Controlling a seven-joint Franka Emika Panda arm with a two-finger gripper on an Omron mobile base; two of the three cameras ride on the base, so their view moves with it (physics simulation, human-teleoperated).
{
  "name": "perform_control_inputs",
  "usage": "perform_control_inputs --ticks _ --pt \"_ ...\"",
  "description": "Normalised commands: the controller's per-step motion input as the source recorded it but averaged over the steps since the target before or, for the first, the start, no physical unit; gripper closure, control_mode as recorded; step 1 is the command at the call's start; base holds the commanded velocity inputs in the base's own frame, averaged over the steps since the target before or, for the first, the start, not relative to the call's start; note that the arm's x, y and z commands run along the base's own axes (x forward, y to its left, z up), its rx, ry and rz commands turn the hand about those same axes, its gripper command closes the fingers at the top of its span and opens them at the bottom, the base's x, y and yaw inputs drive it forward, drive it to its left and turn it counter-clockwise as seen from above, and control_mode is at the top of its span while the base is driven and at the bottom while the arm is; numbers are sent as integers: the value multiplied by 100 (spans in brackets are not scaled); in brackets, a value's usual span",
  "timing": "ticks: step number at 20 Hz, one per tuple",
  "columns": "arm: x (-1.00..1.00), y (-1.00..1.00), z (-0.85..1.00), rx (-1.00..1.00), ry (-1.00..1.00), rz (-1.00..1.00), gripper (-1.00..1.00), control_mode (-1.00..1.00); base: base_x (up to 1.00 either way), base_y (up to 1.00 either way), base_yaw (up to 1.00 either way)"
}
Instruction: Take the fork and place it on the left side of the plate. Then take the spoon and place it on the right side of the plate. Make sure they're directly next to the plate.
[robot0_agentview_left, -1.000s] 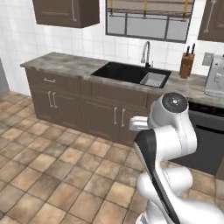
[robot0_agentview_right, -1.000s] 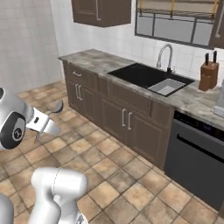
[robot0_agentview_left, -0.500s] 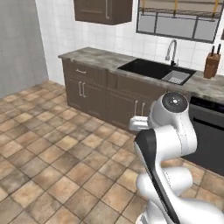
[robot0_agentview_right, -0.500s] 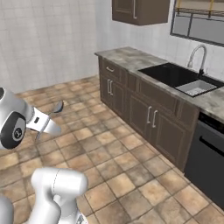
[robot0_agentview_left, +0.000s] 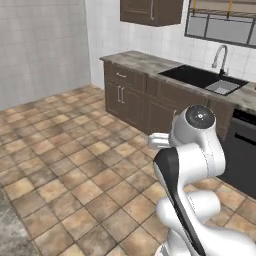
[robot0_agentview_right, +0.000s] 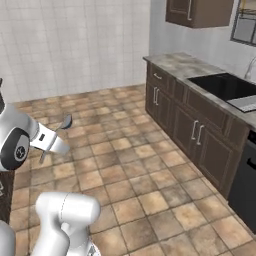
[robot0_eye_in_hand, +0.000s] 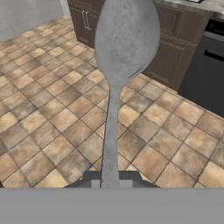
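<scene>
**A:** Between the jaws, held partway along its handle — that's where the spoon (robot0_eye_in_hand: 118, 87) is now, with the gripper (robot0_eye_in_hand: 110, 181) clamped shut on it. From the right base view the spoon (robot0_agentview_right: 56, 134) sticks up out of the hand over the tiled floor (robot0_agentview_right: 125, 170), well apart from the counter (robot0_agentview_right: 200, 70) with the sink (robot0_agentview_right: 227, 87).

**B:** How would you expect it to handle?

**A:** Light, stiff, all grey metal, so probably slippery between the fingertips. My guess is that a grip this near the middle leaves the bowl as a shorter lever, but any knock could swing it round in the jaws. A hold nearer the end would be less steady, but would leave the bowl free to be laid down first.

**B:** Which way does it point?

**A:** In the hand view its long axis runs straight away from the gripper, bowl at the far end, handle at the near end. Relative to the counter, the bowl seems to head along the cabinet fronts (robot0_eye_in_hand: 131, 26) and the handle runs back toward the hand. In the right base view it is tilted, bowl upward.
</scene>
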Motion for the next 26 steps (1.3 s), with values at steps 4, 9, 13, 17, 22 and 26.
perform_control_inputs --ticks 4,9,13,17,22,26 --pt "0 0 0 0 0 0 100 100 -70 -8 37" --pt "0 0 0 0 0 0 100 100 -73 -7 36" --pt "0 0 0 0 0 0 100 100 -74 -4 35" --pt "0 0 0 0 0 0 100 100 -77 -5 35" --pt "0 0 0 0 0 0 100 100 -77 -7 35" --pt "0 0 0 0 0 0 100 100 -72 -3 33"
